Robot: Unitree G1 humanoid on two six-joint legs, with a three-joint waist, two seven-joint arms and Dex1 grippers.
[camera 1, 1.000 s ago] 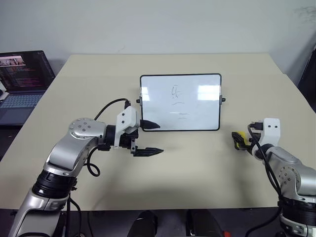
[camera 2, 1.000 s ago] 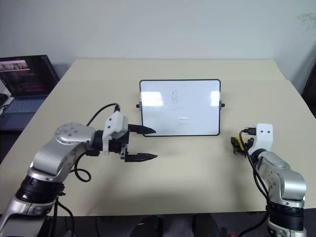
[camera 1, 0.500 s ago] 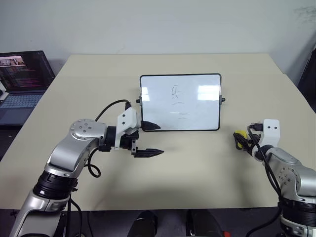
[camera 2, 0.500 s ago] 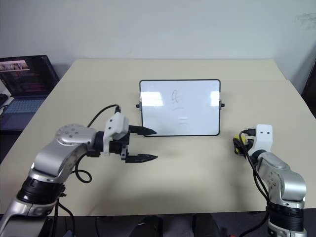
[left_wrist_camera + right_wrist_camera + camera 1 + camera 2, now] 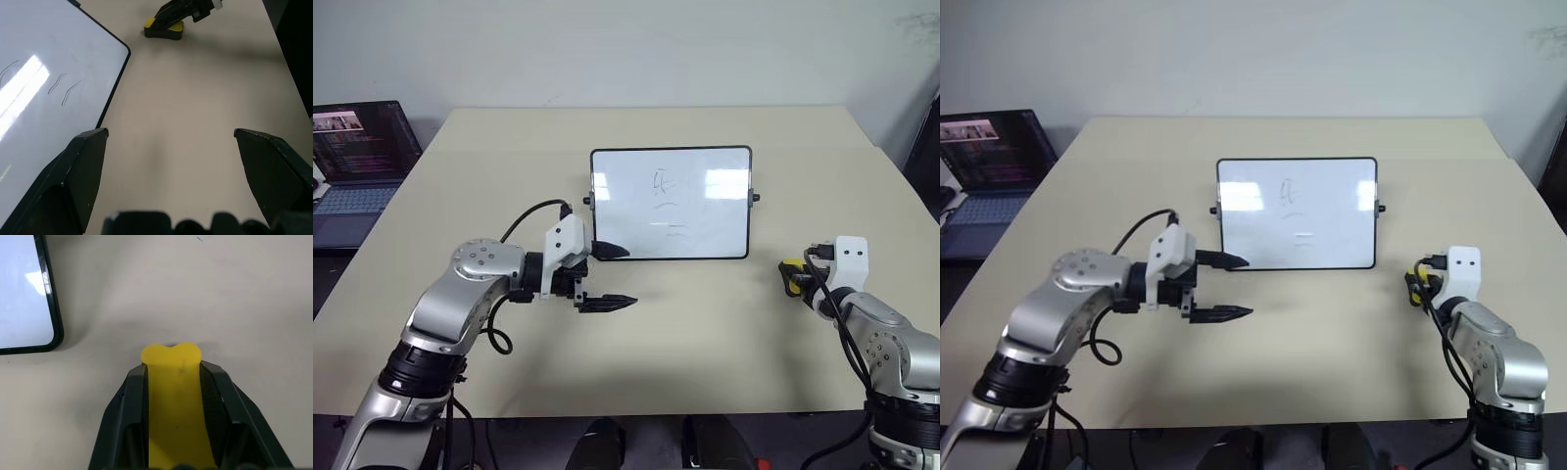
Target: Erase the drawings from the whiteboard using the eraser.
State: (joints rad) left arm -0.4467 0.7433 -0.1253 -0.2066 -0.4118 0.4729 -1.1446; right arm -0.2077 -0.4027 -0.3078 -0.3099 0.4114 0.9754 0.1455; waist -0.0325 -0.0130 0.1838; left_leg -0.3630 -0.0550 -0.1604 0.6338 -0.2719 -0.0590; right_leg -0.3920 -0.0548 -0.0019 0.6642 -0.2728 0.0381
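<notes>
Our right pincer [image 5: 173, 382] grips the eraser [image 5: 172, 382] at lower right; our left pincer [image 5: 612, 276] gapes below the whiteboard [image 5: 671, 202].

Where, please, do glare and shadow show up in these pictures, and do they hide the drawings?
Left eye view: two bright glare patches on the glossy white black-framed whiteboard flank the faint dark marker drawings, which stay legible. Left wrist view: a glare streak lies beside the strokes. Right wrist view: soft shadow on the beige table by the yellow-topped eraser.
</notes>
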